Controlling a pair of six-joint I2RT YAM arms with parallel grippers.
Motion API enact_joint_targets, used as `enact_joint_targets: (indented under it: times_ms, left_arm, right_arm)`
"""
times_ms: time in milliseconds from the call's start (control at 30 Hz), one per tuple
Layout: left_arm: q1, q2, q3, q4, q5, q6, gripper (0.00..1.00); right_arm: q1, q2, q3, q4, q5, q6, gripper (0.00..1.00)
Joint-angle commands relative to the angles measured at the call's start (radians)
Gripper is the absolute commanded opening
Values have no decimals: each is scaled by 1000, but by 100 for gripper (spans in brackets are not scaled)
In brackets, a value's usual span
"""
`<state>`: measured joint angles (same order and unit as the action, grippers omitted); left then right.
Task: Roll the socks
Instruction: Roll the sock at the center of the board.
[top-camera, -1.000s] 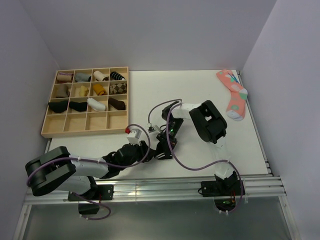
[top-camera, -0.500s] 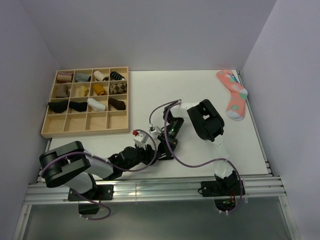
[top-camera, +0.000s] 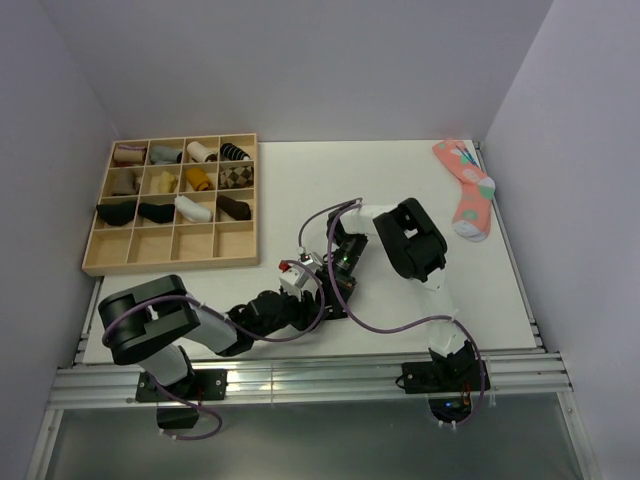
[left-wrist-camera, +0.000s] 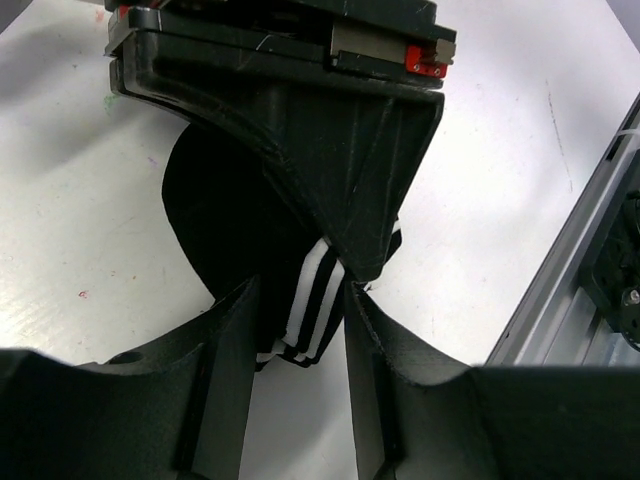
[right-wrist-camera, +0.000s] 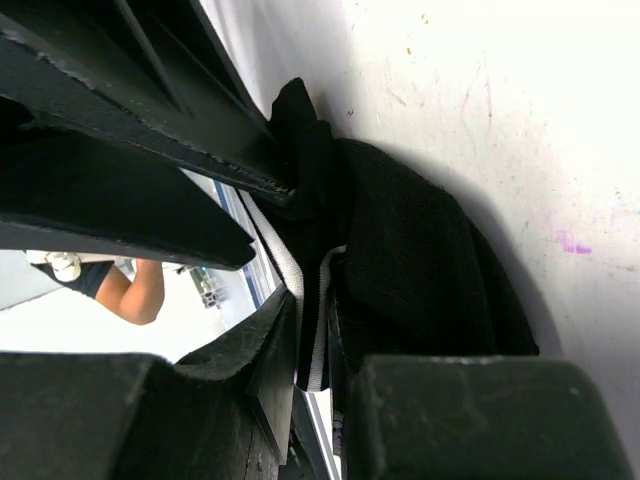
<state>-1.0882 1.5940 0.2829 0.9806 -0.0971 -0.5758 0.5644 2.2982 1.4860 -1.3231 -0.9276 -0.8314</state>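
Black knit socks (left-wrist-camera: 225, 230) lie bunched on the white table (left-wrist-camera: 90, 200), lower centre of the top view, under both wrists. Left gripper (left-wrist-camera: 300, 300) is partly closed around the white-striped cuff. Right gripper (right-wrist-camera: 310, 300) is clamped narrow on a striped cuff edge. Looks mid-roll: bundle formed, cuff not yet tucked over, neither gripper let go. No brand or legible writing visible.
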Motion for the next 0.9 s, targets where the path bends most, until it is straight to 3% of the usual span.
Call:
enact_joint_targets:
  times_ms: [0, 200, 433, 533, 700, 867]
  left_arm:
    - [-6, 18, 13, 61, 10, 14, 43]
    - [-7, 72, 27, 81, 17, -10, 33]
    - [-7, 96, 99, -28, 27, -91, 1]
    - [-7, 74, 137, -164, 11, -128, 0]
    - [-7, 47, 246, -533, -44, -168, 0]
    - [-7, 44, 317, -735, -67, -211, 0]
  right_arm:
    - [-9, 13, 28, -18, 4, -21, 18]
    - [-9, 20, 31, -31, 1, -32, 18]
    - [-9, -6, 8, 14, 19, 1, 23]
    - [-11, -46, -19, 82, 39, 50, 28]
    - [-17, -118, -47, 176, 61, 120, 40]
    - [-52, -192, -58, 269, 79, 207, 45]
